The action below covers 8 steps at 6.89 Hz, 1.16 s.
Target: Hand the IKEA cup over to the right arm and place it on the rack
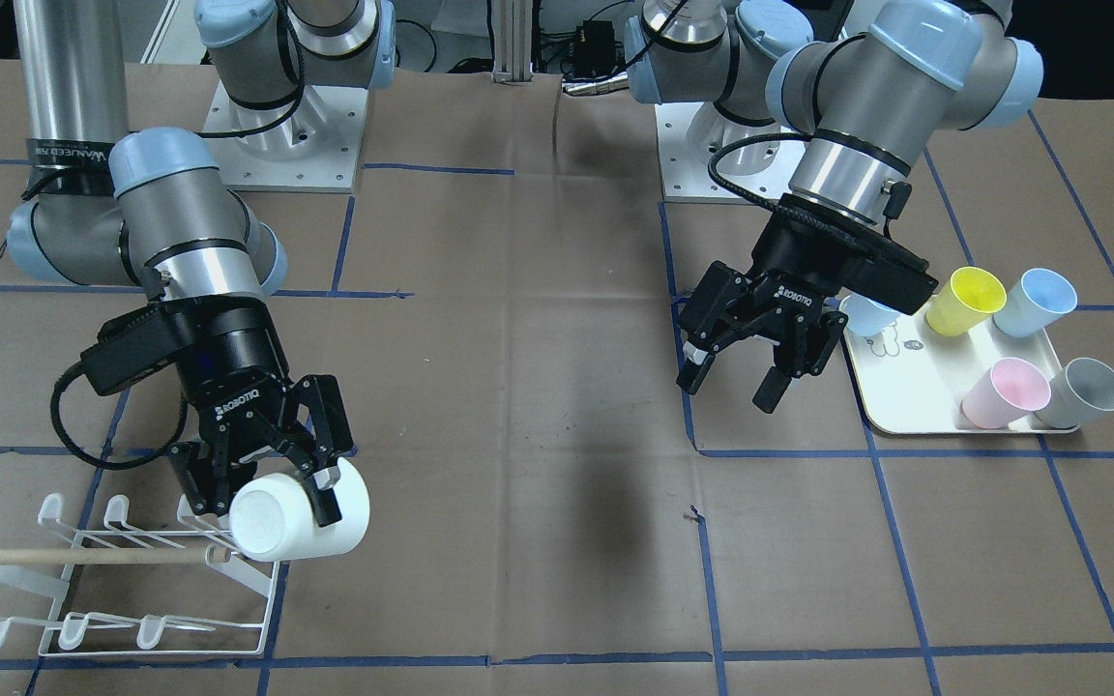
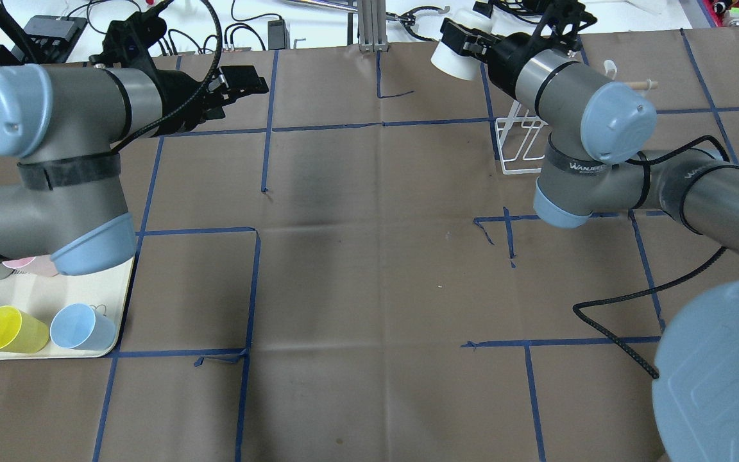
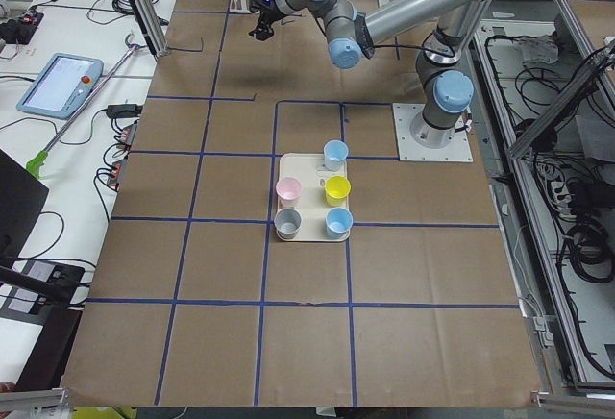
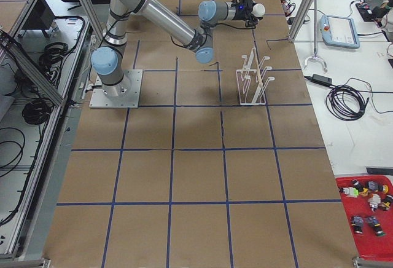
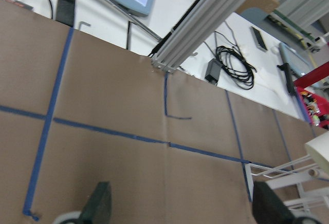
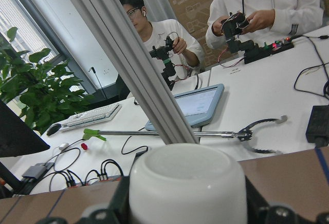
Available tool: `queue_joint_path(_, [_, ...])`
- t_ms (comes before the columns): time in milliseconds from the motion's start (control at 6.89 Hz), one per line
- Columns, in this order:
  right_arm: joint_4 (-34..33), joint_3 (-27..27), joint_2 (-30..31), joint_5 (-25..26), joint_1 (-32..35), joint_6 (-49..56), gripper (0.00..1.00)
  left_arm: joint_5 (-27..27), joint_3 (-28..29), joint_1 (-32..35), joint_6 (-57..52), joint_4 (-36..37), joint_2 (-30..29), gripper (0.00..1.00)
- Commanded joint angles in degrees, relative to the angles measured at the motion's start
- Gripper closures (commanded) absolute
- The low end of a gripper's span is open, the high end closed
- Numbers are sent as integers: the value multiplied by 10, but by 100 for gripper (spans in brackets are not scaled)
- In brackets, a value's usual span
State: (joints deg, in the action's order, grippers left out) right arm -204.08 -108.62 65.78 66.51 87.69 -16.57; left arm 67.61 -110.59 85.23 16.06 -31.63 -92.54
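Sideways white cup [image 1: 301, 517] clamped in right arm [image 1: 180, 227] jaws, at rack [image 1: 73, 557] end near surface's far right edge; left arm [image 1: 857, 145] jaws wide, empty.

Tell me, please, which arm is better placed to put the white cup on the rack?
The right arm. The right hand grips the white cup close by the rack, while the left hand is open and empty, across the table beside the tray.
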Motion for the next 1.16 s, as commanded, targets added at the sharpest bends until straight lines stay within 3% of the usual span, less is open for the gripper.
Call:
queue_joint_path(0, [-4, 9, -4, 92, -12, 152, 72, 110, 130, 37, -2, -252, -11, 2])
queue_joint_path(145, [-5, 17, -10, 130, -13, 159, 75, 140, 169, 40, -30, -339, -11, 2])
queue_joint_path(290, [-23, 31, -25, 136, -13, 161, 75, 185, 193, 41, -98, -410, -5, 2])
queue_joint_path(436, [-69, 39, -50, 136, -16, 177, 74, 189, 204, 42, -116, -438, -3, 2])
queue_joint_path(1017, [-134, 60, -107, 131, -70, 219, 73, 190, 131, 43, -114, -439, 45, 0])
